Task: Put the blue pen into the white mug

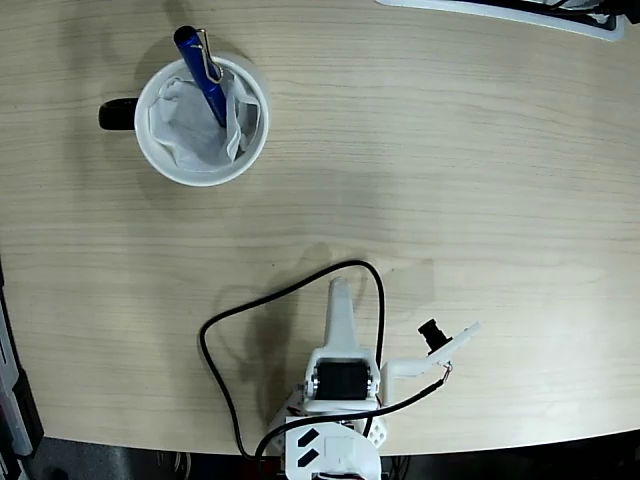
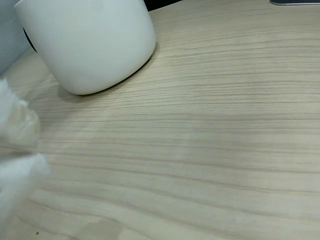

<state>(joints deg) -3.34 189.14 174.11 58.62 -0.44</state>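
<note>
The white mug (image 1: 202, 120) stands at the upper left of the table in the fixed view, its black handle pointing left. Crumpled white paper lines it. The blue pen (image 1: 202, 76) stands tilted inside the mug, with its clipped cap sticking out over the far rim. My gripper (image 1: 340, 292) rests low near the table's front edge, far from the mug; its fingers lie together as one narrow white prong with nothing in them. In the wrist view the mug's white wall (image 2: 95, 40) fills the top left, and blurred white fingertips (image 2: 15, 125) show at the left edge.
A black cable (image 1: 290, 290) loops over the table around the arm's base (image 1: 335, 440). A white and dark object's edge (image 1: 510, 12) lies along the top right of the fixed view. Bare light wood (image 1: 450, 170) spreads between arm and mug.
</note>
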